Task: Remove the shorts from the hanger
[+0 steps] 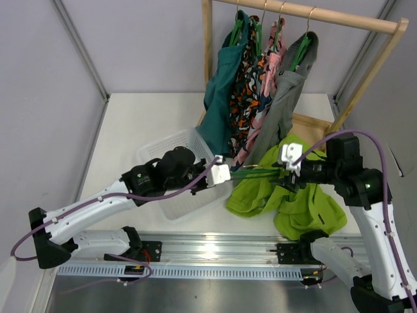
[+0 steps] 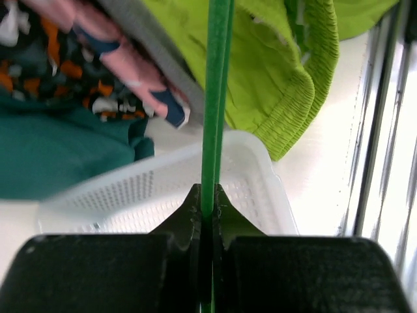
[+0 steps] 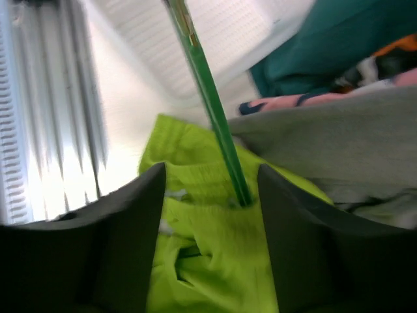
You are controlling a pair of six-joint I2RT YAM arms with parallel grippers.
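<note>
The lime-green shorts [image 1: 287, 195] lie crumpled on the table at the right front, already off the thin green hanger [image 1: 255, 171], which runs level between my two grippers. My left gripper [image 1: 225, 173] is shut on the hanger's bar [image 2: 210, 130]. My right gripper [image 1: 288, 163] is open, its fingers [image 3: 137, 222] either side of the hanger's end, above the shorts. The shorts also show in the left wrist view [image 2: 273, 72].
A white mesh basket [image 1: 163, 153] sits under my left arm. A wooden rack [image 1: 313, 14] at the back holds hangers with a teal garment [image 1: 221, 98], patterned clothes [image 1: 251, 98] and a grey garment [image 1: 283, 104], hanging right behind the shorts.
</note>
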